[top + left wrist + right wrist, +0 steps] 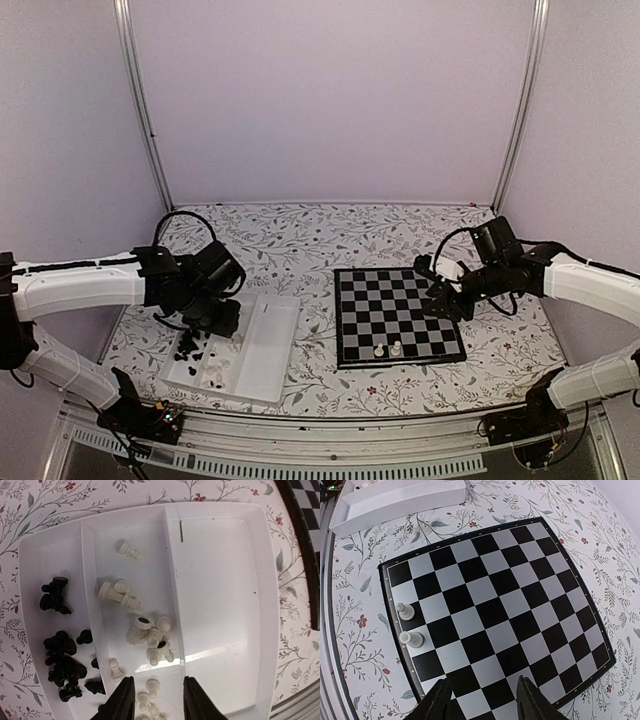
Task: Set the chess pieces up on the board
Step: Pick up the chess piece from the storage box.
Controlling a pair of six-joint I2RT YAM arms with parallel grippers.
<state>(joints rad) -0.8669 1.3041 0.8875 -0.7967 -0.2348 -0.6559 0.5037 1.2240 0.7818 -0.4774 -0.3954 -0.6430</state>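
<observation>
Chess pieces (150,635) are mostly being kept in a white tray (225,605) toward the table's (300,240) near-left corner, black ones (62,655) in its outer compartment and cream ones (112,591) in the next. Two cream pieces (411,639) are standing side by side on the board (400,300), along its near edge, right of the table's middle. The left jaws are being held spread over the cream heap, the right jaws spread above the board.

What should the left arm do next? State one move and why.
Probably lower the left jaws onto the small cream-white plastic chess piece between them in the white compartment tray; only two pieces stand on the black-and-silver checked board.
</observation>
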